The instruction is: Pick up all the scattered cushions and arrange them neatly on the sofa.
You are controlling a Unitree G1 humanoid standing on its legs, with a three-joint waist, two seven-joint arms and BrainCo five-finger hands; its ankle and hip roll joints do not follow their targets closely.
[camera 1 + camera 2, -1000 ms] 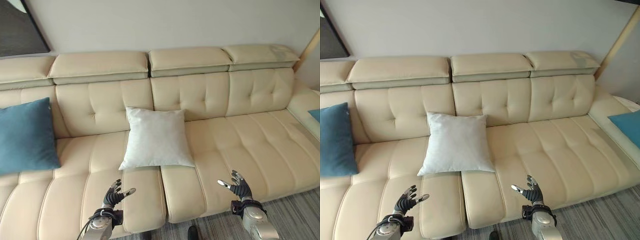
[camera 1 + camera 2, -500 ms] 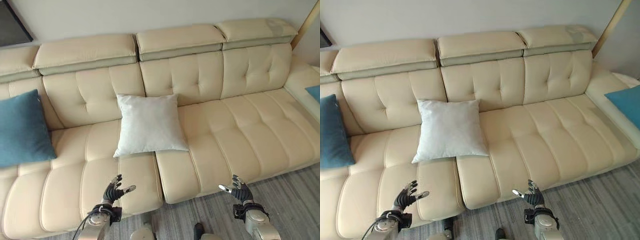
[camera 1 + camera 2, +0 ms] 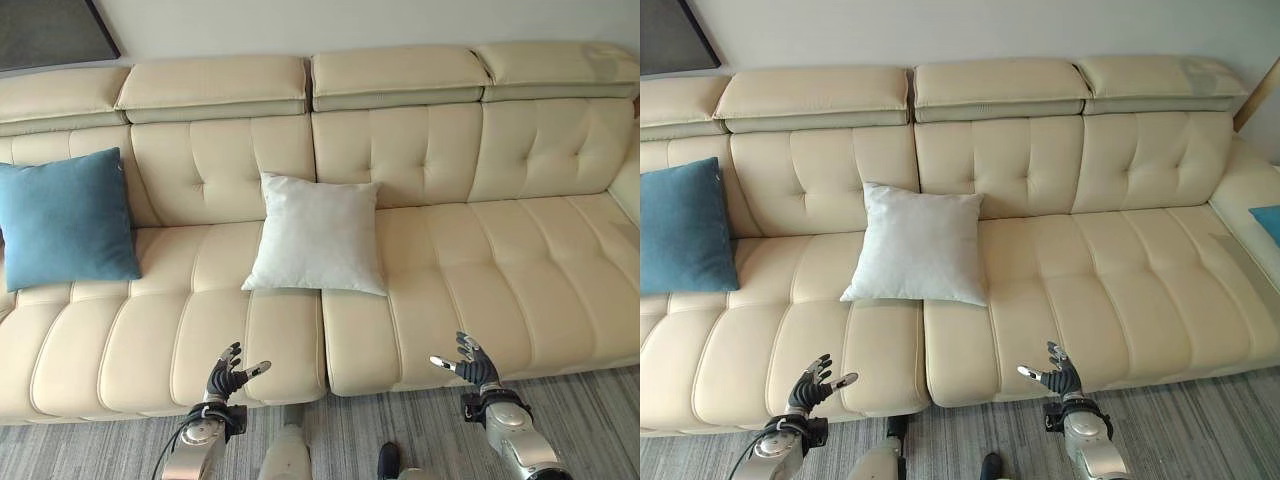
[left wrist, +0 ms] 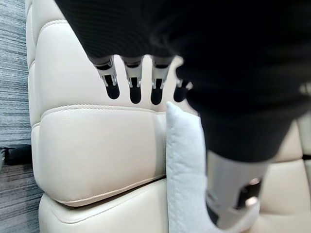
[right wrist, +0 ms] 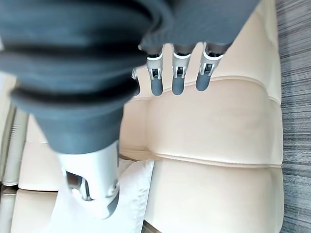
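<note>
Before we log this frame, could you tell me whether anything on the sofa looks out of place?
Nothing stands out. The white cushion leans against the sofa backrest mid-seat; the blue cushion stands at its left end.

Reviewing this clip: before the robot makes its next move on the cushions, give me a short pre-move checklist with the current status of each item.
1. Left hand empty, fingers relaxed: ok.
2. Right hand empty, fingers relaxed: ok.
3. White cushion placed on the sofa, leaning on the backrest at the middle: ok.
4. Blue cushion upright against the backrest at the sofa's left end: ok.
5. Second blue cushion at the far right edge, mostly cut off; whether it lies neatly: cannot tell.
6. Floor in front of the sofa free of stray cushions in the strip in view: ok; further out: cannot tell.
</note>
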